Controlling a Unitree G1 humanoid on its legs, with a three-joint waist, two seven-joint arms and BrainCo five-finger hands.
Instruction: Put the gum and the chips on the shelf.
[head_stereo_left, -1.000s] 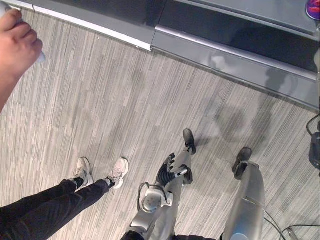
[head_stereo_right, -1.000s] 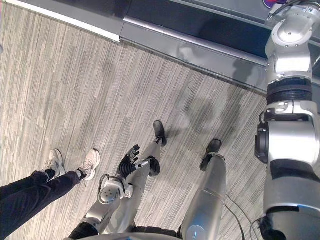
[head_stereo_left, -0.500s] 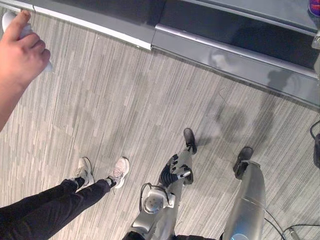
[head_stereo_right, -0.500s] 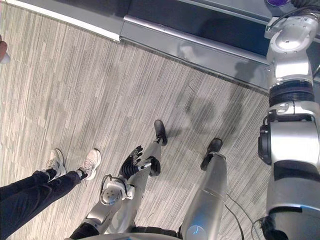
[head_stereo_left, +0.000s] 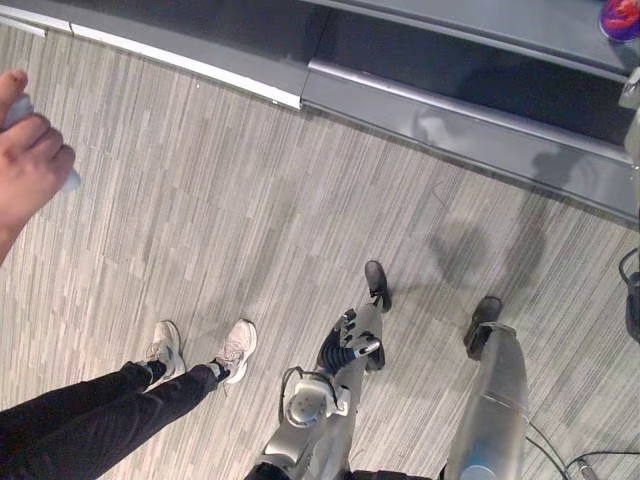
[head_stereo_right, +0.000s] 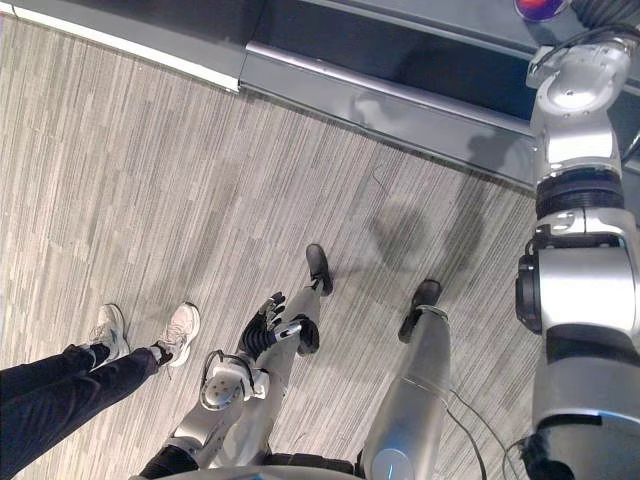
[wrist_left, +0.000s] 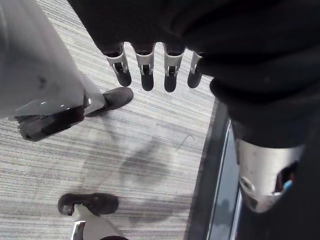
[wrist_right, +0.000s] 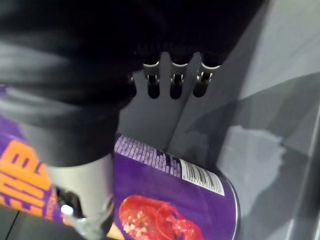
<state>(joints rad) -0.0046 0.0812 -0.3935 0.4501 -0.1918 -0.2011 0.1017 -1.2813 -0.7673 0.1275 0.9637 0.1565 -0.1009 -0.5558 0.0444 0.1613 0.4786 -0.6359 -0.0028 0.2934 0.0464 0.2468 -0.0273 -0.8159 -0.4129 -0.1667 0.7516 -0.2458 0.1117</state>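
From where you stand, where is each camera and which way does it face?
Left eye view: on the head, facing down at floor, shelf, left hand, person's shoes.
Right eye view: beside it, sharing that scene; right arm too.
Left wrist view: along the left hand's fingers to floor.
Right wrist view: past right hand to chips can.

Glossy chips can (wrist_right: 170, 210), smooth grey shelf (head_stereo_left: 450, 115), ribbed carpet floor (head_stereo_left: 250, 220)

The left hand (wrist_left: 146, 70) is showing silver fingers (wrist_left: 170, 75) ending in dark rounded tips, beneath a dark ribbed cover (wrist_left: 240, 45). The right hand (wrist_right: 176, 82) is looking alike, with a silver thumb (wrist_right: 82, 192). The right arm (head_stereo_right: 585, 290) is showing smooth silver-grey shells with black ribbed bands between. The left arm (head_stereo_left: 312, 405) is carrying a round silver joint cap.
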